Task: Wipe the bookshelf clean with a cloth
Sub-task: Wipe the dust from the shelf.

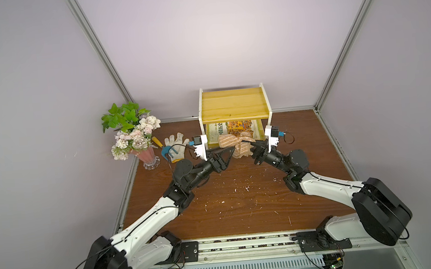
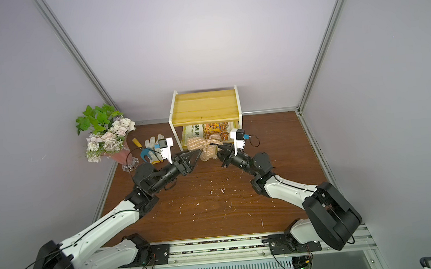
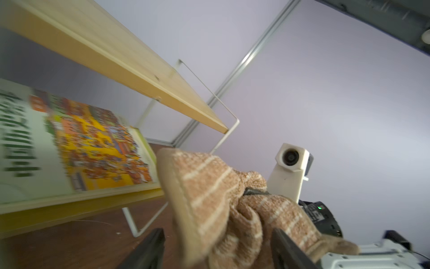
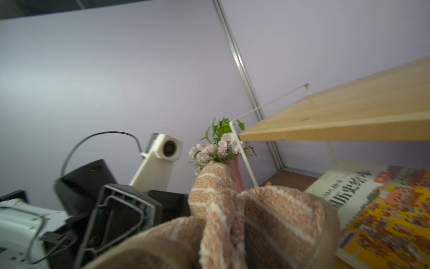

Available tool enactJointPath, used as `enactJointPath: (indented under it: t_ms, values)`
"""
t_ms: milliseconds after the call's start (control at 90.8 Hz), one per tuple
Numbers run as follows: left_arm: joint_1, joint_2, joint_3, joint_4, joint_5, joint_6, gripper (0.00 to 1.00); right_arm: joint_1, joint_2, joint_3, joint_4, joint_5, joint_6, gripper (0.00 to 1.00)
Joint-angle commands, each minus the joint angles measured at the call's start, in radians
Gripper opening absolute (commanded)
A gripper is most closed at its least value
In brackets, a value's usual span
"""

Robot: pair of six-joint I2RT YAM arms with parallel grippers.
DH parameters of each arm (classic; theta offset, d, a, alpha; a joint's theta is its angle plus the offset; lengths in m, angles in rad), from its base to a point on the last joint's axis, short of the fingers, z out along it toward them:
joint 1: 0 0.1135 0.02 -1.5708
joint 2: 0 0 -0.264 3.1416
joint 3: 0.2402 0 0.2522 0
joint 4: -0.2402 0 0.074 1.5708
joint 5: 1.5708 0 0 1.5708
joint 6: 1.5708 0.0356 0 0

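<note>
Bookshelf (image 1: 234, 104): middle of the worktop's (image 1: 242, 207) far edge; top board bare, a picture book (image 1: 236, 130) flat on the lower board.
Cloth (image 1: 226, 141): bunched, held up just in front of the lower board, between the two grippers.
Right gripper (image 1: 248, 142): clamped tight on the cloth's middle.
Left gripper (image 3: 217, 233): jaws spread wide, a fold of cloth hanging between its fingers (image 3: 151, 246), ungripped.
Glove (image 1: 175, 144) and vase of flowers (image 1: 131, 133): far-left corner of the worktop.

Brown wood tabletop (image 1: 243, 218). Bookshelf (image 1: 234, 104) at back centre, book (image 1: 235, 129) on lower board. Flower vase (image 1: 149, 158) back left; glove (image 1: 176, 143) and blue tool (image 1: 166, 150) just beside it. White scraps (image 1: 247, 188) scattered across middle.
</note>
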Motion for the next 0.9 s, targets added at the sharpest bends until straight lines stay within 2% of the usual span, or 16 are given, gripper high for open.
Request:
enactJointPath:
  t_ms: [0, 33, 77, 209, 297, 396, 462, 517, 605, 693, 727, 793, 892]
  values:
    - [0.040, -0.151, -0.047, -0.286, -0.515, 0.026, 0.98, 0.112, 0.061, 0.138, -0.354, 0.298, -0.368, 0.00]
    - [0.064, -0.200, -0.071, -0.313, -0.578, 0.019, 0.99, 0.149, 0.117, 0.192, -0.401, 0.355, -0.410, 0.00]
    - [0.105, -0.244, -0.097, -0.318, -0.601, 0.008, 0.99, 0.184, 0.193, 0.270, -0.439, 0.419, -0.443, 0.00]
    - [0.187, -0.261, -0.118, -0.248, -0.490, 0.028, 0.99, 0.237, 0.353, 0.406, -0.401, 0.581, -0.503, 0.00]
    - [0.190, -0.205, -0.085, -0.210, -0.409, 0.072, 0.99, 0.236, 0.335, 0.408, -0.450, 0.666, -0.546, 0.00]
    - [0.190, -0.155, -0.049, -0.231, -0.377, 0.100, 0.99, 0.208, 0.223, 0.270, -0.482, 0.775, -0.629, 0.00]
    - [0.190, -0.134, -0.048, -0.241, -0.386, 0.106, 0.99, 0.189, 0.133, 0.196, -0.501, 0.757, -0.660, 0.00]
    - [0.191, -0.120, -0.053, -0.223, -0.385, 0.114, 0.99, 0.198, 0.108, 0.206, -0.534, 0.685, -0.667, 0.00]
    - [0.190, -0.074, -0.041, -0.180, -0.356, 0.128, 0.99, 0.234, 0.155, 0.293, -0.541, 0.562, -0.627, 0.00]
    - [0.191, -0.009, 0.002, -0.183, -0.345, 0.129, 0.99, 0.250, 0.221, 0.359, -0.480, 0.494, -0.595, 0.00]
    - [0.191, 0.016, 0.016, -0.180, -0.335, 0.132, 0.99, 0.250, 0.226, 0.366, -0.471, 0.493, -0.587, 0.00]
    - [0.191, 0.053, 0.034, -0.168, -0.301, 0.132, 0.99, 0.241, 0.208, 0.348, -0.492, 0.575, -0.609, 0.00]
    - [0.191, 0.086, 0.041, -0.143, -0.284, 0.128, 0.99, 0.172, 0.107, 0.248, -0.621, 0.680, -0.653, 0.00]
